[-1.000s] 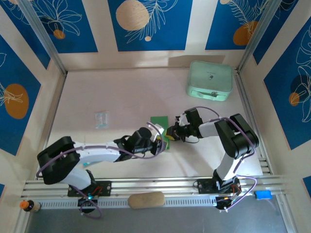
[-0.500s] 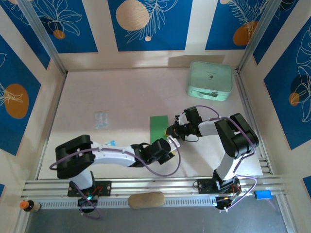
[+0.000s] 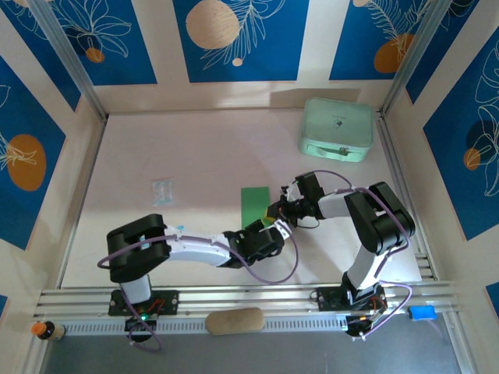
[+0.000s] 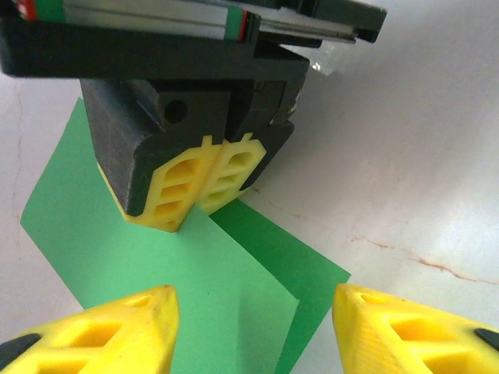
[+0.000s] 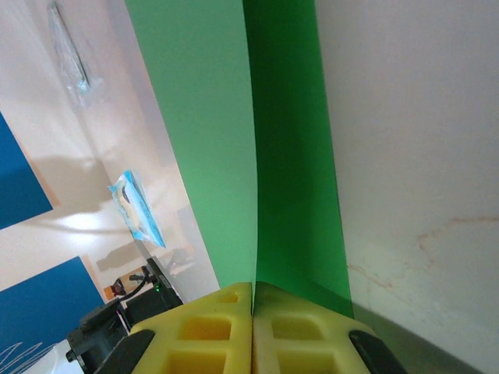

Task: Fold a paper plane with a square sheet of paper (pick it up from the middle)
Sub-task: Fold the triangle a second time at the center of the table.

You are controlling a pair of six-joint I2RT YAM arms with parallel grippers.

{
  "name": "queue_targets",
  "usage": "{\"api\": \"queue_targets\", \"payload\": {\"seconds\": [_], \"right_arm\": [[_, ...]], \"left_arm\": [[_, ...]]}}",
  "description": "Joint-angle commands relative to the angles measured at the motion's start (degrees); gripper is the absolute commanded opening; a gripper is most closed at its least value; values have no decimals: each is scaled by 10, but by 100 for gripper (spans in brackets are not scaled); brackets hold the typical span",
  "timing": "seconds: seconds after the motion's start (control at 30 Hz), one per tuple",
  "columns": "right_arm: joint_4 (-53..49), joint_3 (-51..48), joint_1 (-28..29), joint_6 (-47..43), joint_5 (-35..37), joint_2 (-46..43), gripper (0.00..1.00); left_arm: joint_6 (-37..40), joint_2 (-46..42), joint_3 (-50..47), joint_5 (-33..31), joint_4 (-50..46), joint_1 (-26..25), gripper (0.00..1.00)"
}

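Because the fold must hold, my right end effector (image 4: 209, 201) pinches shut on the square sheet of paper (image 4: 156, 269) at the middle of the desk (image 3: 195, 148); my left end effector (image 4: 253, 327) hovers half-open, empty, straddling its near edge. Creasing seems next.

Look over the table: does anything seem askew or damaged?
The green sheet lies doubled over, and its top layer stops short of the lower one, leaving a darker strip showing. The right gripper is shut on its edge. Nothing looks torn or spilled.
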Motion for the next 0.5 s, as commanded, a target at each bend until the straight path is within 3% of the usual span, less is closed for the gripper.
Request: {"api": "queue_targets", "payload": {"seconds": [0.0,0.1,0.27,0.47], "right_arm": [[-15,7,-1,-5,-17,-12,7],[-17,6,-2,-5,-16,-15,7],[-27,5,-1,-5,-10,-28,9],[-76,-2,-3,-16,41,-74,20]], "left_arm": [[6,8,17,-19,-14,-3,51],[3,7,18,-25,-14,-3,43],[-15,3,18,-36,-24,-2,21],[-70,-23,-1,-3,-5,10,0]]}}
